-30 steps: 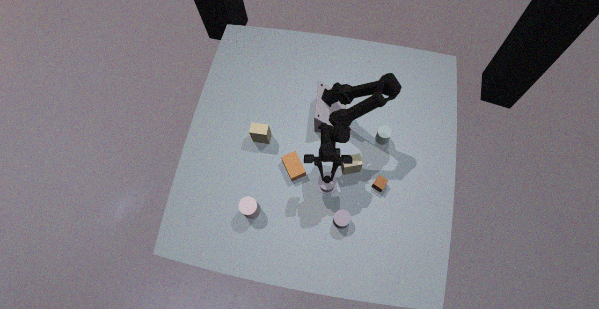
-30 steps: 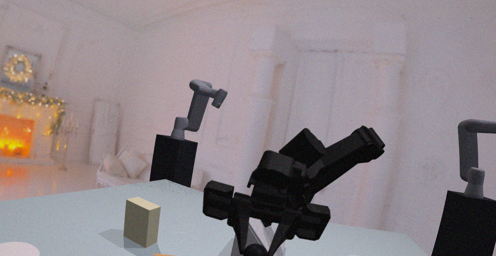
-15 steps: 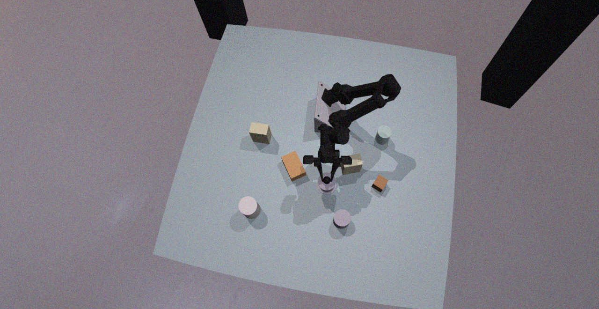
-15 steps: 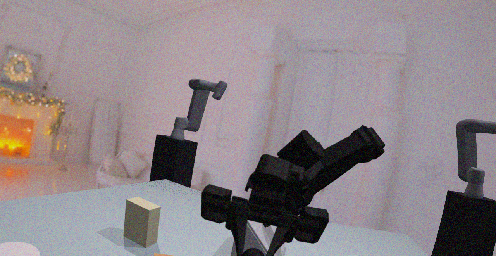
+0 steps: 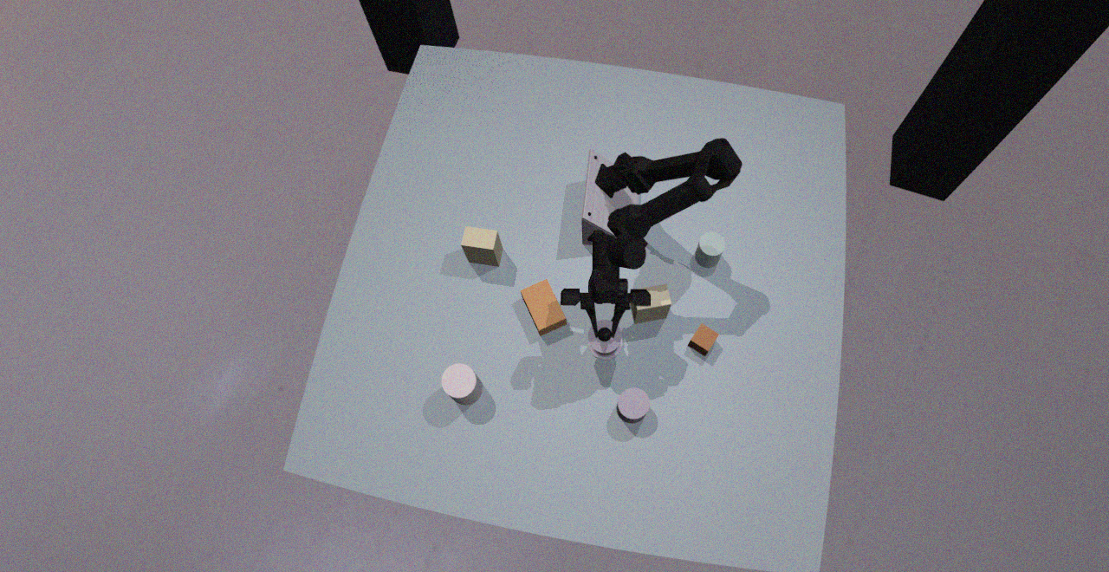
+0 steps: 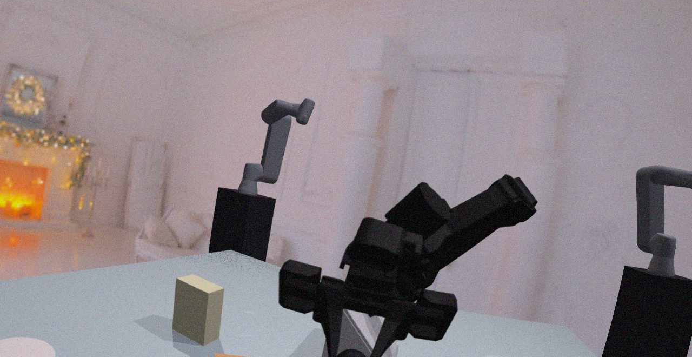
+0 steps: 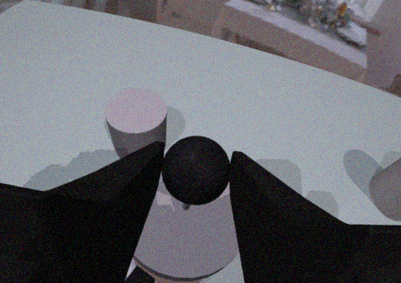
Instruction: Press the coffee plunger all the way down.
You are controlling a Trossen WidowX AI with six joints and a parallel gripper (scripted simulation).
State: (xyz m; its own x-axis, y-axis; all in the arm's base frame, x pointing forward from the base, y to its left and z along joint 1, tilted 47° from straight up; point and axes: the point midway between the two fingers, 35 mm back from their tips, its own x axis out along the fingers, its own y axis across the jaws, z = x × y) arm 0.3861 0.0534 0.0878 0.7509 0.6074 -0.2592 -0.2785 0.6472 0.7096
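Observation:
The coffee press (image 5: 605, 348) (image 7: 188, 241) stands upright on the pale table, its round mauve-grey lid facing up. The black ball knob (image 5: 605, 334) (image 6: 351, 354) (image 7: 196, 170) of its plunger sits low over the lid; only a short stub of rod (image 7: 186, 207) shows beneath it. My gripper (image 5: 605, 331) (image 7: 197, 155) is shut on the knob, one finger at each side of it. The inside of the press and the plunger disc are hidden from view. The exterior view cuts off everything below the knob.
A cream block (image 5: 652, 304) stands close beside the gripper, with an orange block (image 5: 542, 306) on the other side. A mauve cylinder (image 5: 633, 404) (image 7: 135, 109), a pink cylinder (image 5: 458, 380) (image 7: 388, 191) and a small orange block (image 5: 703, 338) stand around. Another cream block (image 5: 481, 244) (image 6: 195, 311) stands farther off.

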